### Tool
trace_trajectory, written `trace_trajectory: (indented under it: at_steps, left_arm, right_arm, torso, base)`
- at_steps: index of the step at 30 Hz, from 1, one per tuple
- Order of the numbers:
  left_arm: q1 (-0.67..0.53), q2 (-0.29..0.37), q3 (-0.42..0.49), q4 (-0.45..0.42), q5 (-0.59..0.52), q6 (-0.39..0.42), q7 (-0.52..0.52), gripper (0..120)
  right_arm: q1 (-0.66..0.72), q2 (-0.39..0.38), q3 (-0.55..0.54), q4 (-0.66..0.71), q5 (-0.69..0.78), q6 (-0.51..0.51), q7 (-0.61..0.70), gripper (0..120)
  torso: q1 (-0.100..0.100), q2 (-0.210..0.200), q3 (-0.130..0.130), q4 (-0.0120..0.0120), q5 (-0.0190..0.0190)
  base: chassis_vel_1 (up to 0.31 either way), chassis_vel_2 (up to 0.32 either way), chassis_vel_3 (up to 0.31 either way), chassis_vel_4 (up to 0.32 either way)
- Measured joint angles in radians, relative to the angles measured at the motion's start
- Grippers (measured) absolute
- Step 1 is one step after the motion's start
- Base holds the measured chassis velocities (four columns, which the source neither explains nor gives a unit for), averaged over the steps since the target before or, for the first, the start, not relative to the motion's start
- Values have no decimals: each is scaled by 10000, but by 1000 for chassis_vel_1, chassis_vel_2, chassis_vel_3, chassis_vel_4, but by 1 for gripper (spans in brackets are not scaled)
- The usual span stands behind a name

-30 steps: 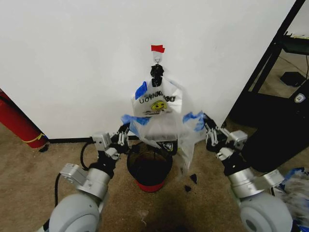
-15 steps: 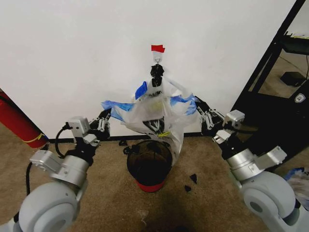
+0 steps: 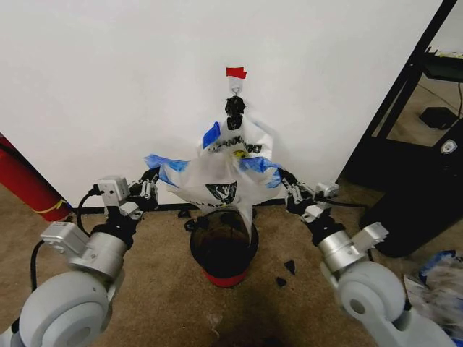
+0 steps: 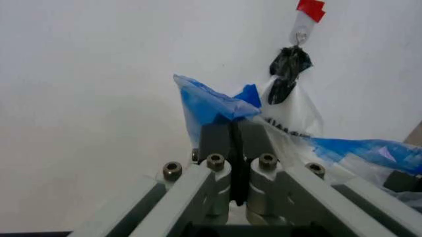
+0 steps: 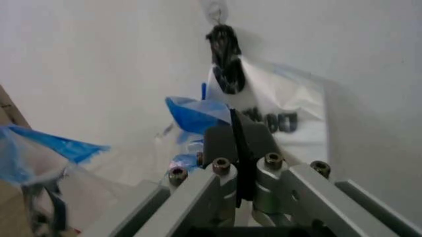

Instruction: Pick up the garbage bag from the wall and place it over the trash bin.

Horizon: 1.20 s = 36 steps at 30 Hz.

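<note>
With my left hand [image 3: 150,189] and right hand [image 3: 287,189] pinching the garbage bag's [image 3: 217,181] blue rim, uneven pulling could tear the film above the trash bin [image 3: 223,249].

In front of me the white wall [image 3: 108,94] fills the upper frame, with a black baseboard [image 3: 83,210] along its foot. Brown carpet [image 3: 166,303] covers the lower part. A red cylinder [image 3: 25,181] leans at the left edge, and a black shelf frame [image 3: 405,87] stands at upper right.
</note>
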State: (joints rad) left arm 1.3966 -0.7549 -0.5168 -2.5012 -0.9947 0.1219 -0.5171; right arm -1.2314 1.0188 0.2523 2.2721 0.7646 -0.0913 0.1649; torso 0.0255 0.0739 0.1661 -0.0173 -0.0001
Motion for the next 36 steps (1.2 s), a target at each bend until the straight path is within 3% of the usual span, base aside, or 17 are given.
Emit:
trace_trajectory:
  at_steps: [4, 10, 24, 28, 32, 36]
  left_arm:
    - [-98, 26, -279, 2, -256, -57, -26, 0]
    - [-527, 453, -909, 6, -860, -147, 39, 0]
    - [-283, 651, -2437, 9, -2165, 71, -121, 0]
    - [-301, 650, -2402, 11, -2314, 134, -124, 0]
    - [-211, 282, -1109, 20, -2224, 405, -246, 0]
    - [-92, 50, -770, 20, -2272, 528, -299, 0]
  right_arm:
    - [169, -274, 225, 486, 485, -105, 110, 0]
    - [703, -1291, 666, 1446, 1678, -350, 400, 0]
    - [666, -1995, 1225, 2278, 2468, -544, 764, 0]
    - [615, -2155, 1402, 2310, 2716, -639, 897, 0]
    - [190, -2204, 1361, 2311, 2829, -915, 1209, 0]
    - [-54, -2008, 1132, 2306, 2690, -1032, 1207, 0]
  torso:
    - [0, 0, -1, 4, -2]
    - [0, 0, -1, 1, -1]
    - [0, 1, -1, 2, 1]
    - [0, 0, -1, 1, 1]
    - [0, 0, 0, -3, -3]
    - [-1, 1, -1, 7, 2]
  base:
    - [0, 0, 0, 0]
    - [0, 0, 0, 0]
    - [0, 0, 0, 0]
    - [0, 0, 0, 0]
    - [0, 0, 0, 0]
    - [0, 0, 0, 0]
